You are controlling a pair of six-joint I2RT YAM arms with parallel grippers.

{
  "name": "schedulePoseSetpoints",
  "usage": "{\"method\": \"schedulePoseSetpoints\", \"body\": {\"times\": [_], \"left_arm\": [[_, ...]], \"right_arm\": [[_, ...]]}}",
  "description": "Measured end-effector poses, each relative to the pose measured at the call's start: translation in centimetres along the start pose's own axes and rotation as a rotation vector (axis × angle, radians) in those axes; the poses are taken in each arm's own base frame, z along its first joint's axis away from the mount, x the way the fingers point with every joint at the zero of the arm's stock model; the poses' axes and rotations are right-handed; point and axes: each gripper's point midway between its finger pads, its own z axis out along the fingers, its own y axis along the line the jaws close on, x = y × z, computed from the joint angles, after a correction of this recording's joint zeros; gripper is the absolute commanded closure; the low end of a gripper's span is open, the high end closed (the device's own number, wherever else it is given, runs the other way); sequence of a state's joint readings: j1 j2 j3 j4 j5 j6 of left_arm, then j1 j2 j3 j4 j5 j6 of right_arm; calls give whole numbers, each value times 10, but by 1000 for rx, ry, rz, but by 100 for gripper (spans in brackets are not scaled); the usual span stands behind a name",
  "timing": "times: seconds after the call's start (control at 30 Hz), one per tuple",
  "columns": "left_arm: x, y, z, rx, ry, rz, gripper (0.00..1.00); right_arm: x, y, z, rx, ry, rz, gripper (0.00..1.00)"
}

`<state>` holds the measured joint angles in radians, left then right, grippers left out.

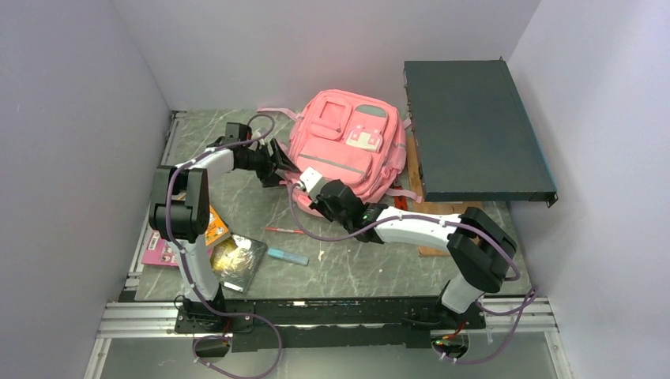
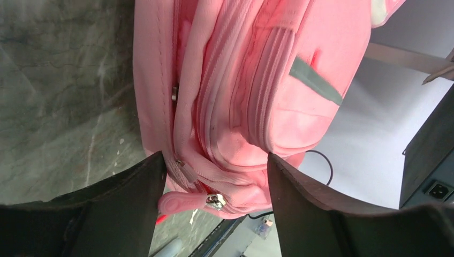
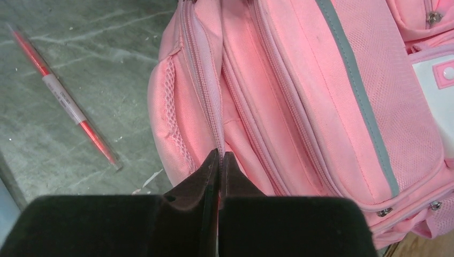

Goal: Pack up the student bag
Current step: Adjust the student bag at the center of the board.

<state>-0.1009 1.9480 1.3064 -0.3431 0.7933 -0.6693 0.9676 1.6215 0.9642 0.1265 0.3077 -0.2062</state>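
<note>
A: Well, start with the biggest. Note the table (image 1: 355,272), dark and marbled, and at its far right a flat dark-teal case (image 1: 474,118), with a wooden board (image 1: 433,212) showing below its near edge.

B: Noted. Then the student bag (image 1: 348,146)?

A: Find it at the far middle of the table, just left of that case, front pockets up. Pink all over, crossed by a grey strip (image 1: 332,164), carrying a white-and-pink patch (image 1: 365,142). Any lettering on the patch is too small to read.

B: And the arms?

A: Look at the bag's near-left corner for both. See the left gripper (image 2: 213,160) with fingers spread wide, straddling the bag's end, not clamped. See the right gripper (image 3: 219,155) with fingers pressed together, tips right at a zip seam on the bag's side. Cannot tell whether any fabric is pinched there.

B: Smaller things?

A: Check the table's near left for a pink booklet (image 1: 158,251), an orange book (image 1: 215,227) partly under the left arm, and a glossy packet (image 1: 235,260). Print on all three is too small to read. Next, a pale-blue stick (image 1: 287,257) and a red pen (image 3: 67,101) with a white label band, apart from the bag, label text blurred. Smallest, a metal zip pull (image 2: 216,200) between the left fingers.
</note>
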Motion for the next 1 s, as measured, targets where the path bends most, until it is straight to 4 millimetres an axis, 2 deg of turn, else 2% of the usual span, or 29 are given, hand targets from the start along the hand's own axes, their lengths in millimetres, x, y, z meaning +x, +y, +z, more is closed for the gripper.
{"method": "schedulePoseSetpoints", "body": {"times": [0.1, 0.33, 0.4, 0.47, 0.5, 0.6, 0.63, 0.7, 0.77, 0.9, 1.0], "left_arm": [[-3, 1, -2, 0, -5, -5, 36], [-7, 2, 2, 50, -1, -36, 65], [-5, 1, 4, 54, 1, -37, 77], [-3, 0, 6, 57, 4, -32, 95], [-2, -1, 7, 58, 5, -31, 100], [2, -2, 8, 57, 8, -25, 100], [4, -3, 8, 59, 10, -22, 100], [10, -4, 8, 65, 12, -24, 100], [17, -7, 7, 75, 13, -29, 100], [27, -19, 1, 120, 8, -34, 100], [34, -30, -5, 139, 6, -19, 100]], "right_arm": [[6, 1, -3, -10, 9, -2, 100], [3, 1, -9, -21, -6, 12, 100], [4, 1, -10, -21, -3, 17, 100], [5, 0, -10, -17, 4, 22, 100], [7, 0, -10, -15, 12, 28, 93], [12, -1, -12, -3, 41, 56, 54], [11, -1, -13, 0, 51, 74, 47], [3, -1, -16, 7, 72, 144, 39], [-17, -2, -19, 11, 84, 253, 24], [-72, 1, -29, -12, 30, 558, 20], [-90, 8, -34, -37, 38, 728, 22]]}}
